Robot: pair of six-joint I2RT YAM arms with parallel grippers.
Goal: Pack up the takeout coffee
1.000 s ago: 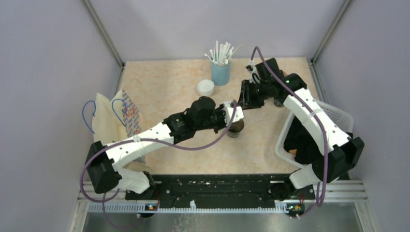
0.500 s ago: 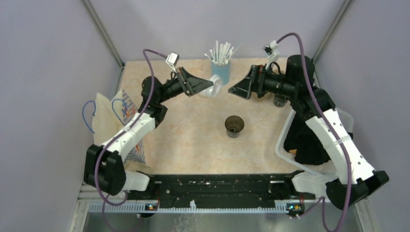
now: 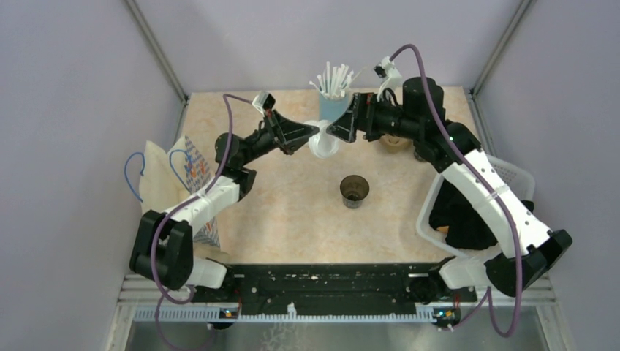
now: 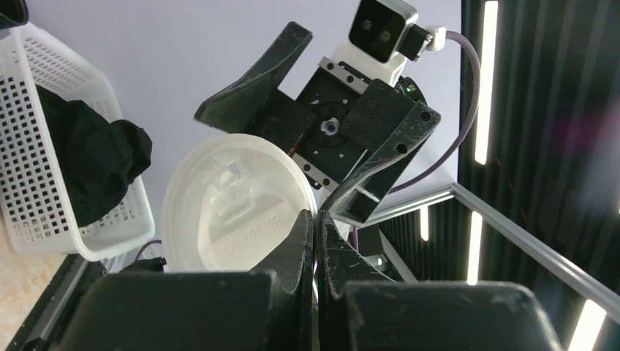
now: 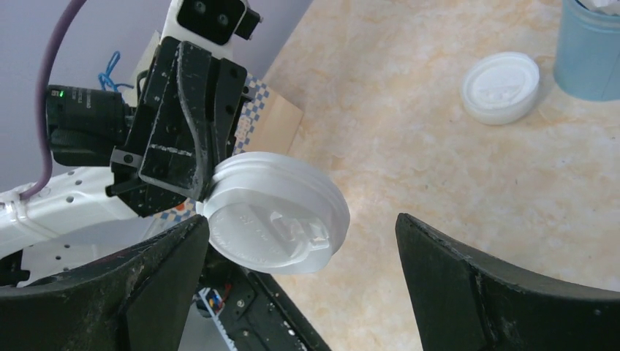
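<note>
Up over the far part of the tabletop [image 3: 278, 212] the two arms meet nose to nose. The left pincer [image 4: 316, 219] is clenched on the rim of a round white lid [image 4: 234, 212], pinching it at one edge so the disc stands out tilted in the air with its moulded top towards the other arm. The right pincer [image 5: 303, 227] faces it, released, its two fingers [image 5: 161, 285] spread wide on either side of the lid and not touching it. The dark takeout cup [image 3: 354, 191] stands upright on the tabletop near the middle with its mouth open, well apart from both pincers and nearer to the arm bases than they are. A second white lid [image 5: 501, 86] lies flat on the tabletop just beside the light-blue cup [image 5: 592, 51] of white straws [image 3: 333, 77]. From the overhead view I can't quite separate that lid from the held one, as the two whites run together. At the right edge sits a white perforated basket [image 4: 29, 95] with a dark cloth [image 4: 88, 161] bundled inside it, and at the left edge lies a pale bag with blue handles [image 3: 157, 183].
</note>
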